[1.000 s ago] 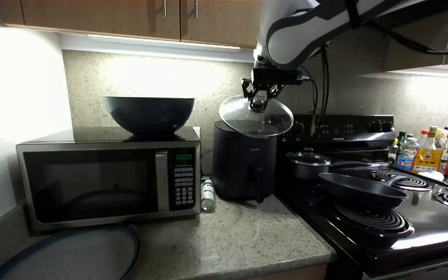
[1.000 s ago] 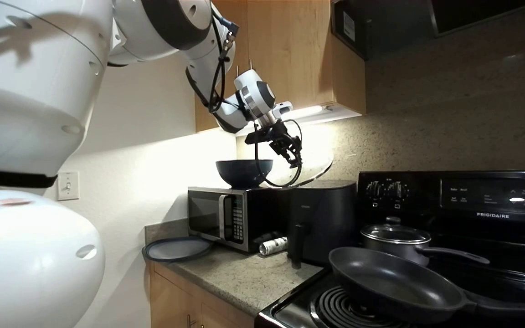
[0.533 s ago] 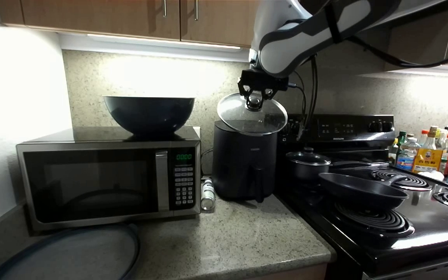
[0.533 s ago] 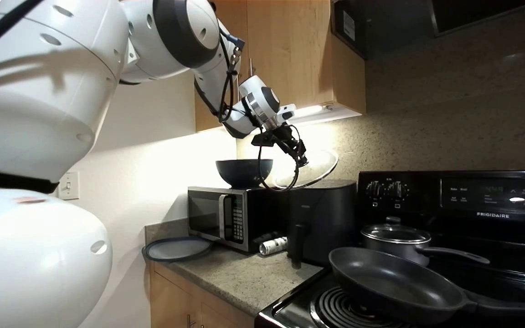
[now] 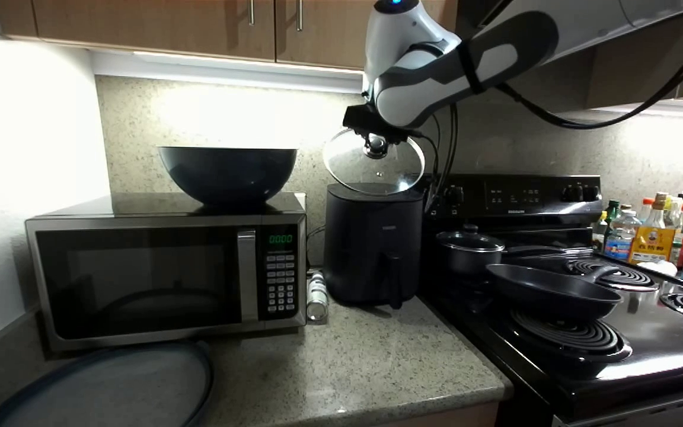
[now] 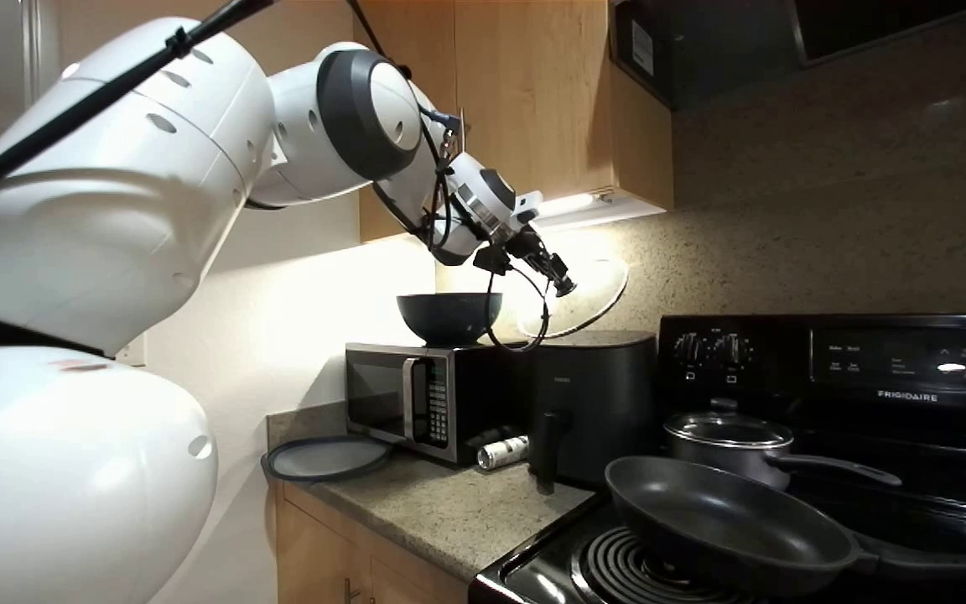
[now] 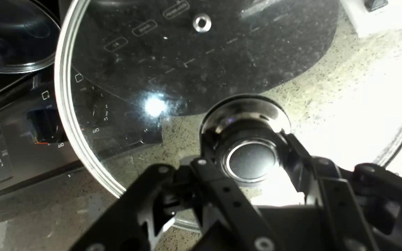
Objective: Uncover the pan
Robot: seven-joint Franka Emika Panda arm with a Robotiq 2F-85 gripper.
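Two black fingers (image 7: 222, 188) of the end effector (image 7: 247, 140) squeeze the shiny round knob (image 7: 251, 161) of the glass lid (image 5: 371, 166), so it is grasping the lid. The knob is likely the best spot to grab, since it sits in the middle and sticks up. The lid hangs tipped, maybe because the end effector slants too. In an exterior view, the air fryer (image 5: 373, 249) stands at six o'clock from the end effector, under the lid; I cannot tell if they touch. The pan (image 5: 550, 295) is at four o'clock, above a coil (image 5: 573, 339) on the stove (image 5: 664, 341), ready for cooking, I guess. It has no lid on it, so the uncovering looks done, and the lid may only need a place to rest. At ten o'clock from the pan, a small pot (image 5: 471, 261) wears its own cover (image 5: 475, 241), so this lid probably isn't for it. The big bowl (image 5: 229, 177) sits on the microwave (image 5: 166, 274) at the end effector's nine o'clock, perhaps to save room on the tabletop (image 5: 371, 373).
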